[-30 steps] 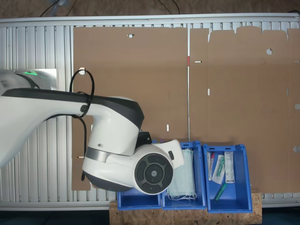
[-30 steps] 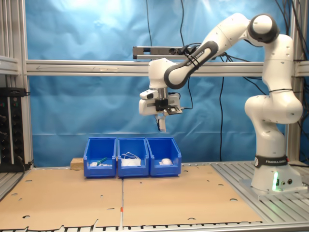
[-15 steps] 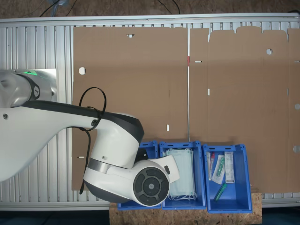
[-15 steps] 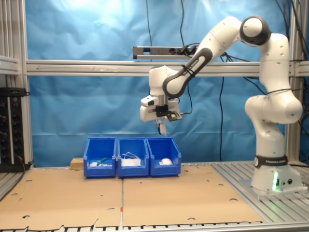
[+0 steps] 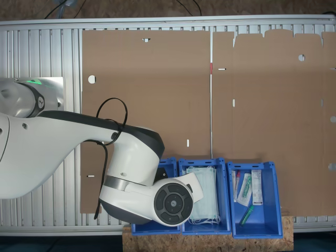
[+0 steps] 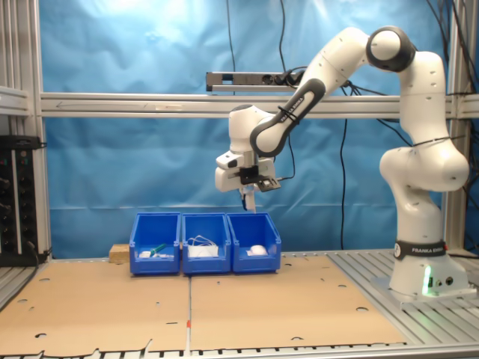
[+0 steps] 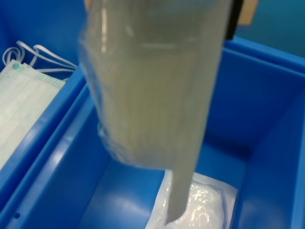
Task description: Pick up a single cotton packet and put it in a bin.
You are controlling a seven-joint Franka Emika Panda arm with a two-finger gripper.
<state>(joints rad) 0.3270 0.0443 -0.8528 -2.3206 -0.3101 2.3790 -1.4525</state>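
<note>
The cotton packet (image 7: 152, 90) hangs blurred and close from the pincer (image 6: 248, 199), which is clamped on it, directly above the bin (image 7: 267, 109). That bin already holds a like packet (image 7: 202, 202), and the masks bin (image 7: 28, 102) sits just beside it. The risk, as I judge it: released from this height, the light packet could flutter onto the bin's rim or into the masks bin.

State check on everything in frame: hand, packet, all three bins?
hand: shut on cotton packet, above the bin row
cotton packet: held, hanging over the bin
bin: open-top, a white packet on its floor
middle bin: holds face masks
third bin: holds tubes and long packets
</note>
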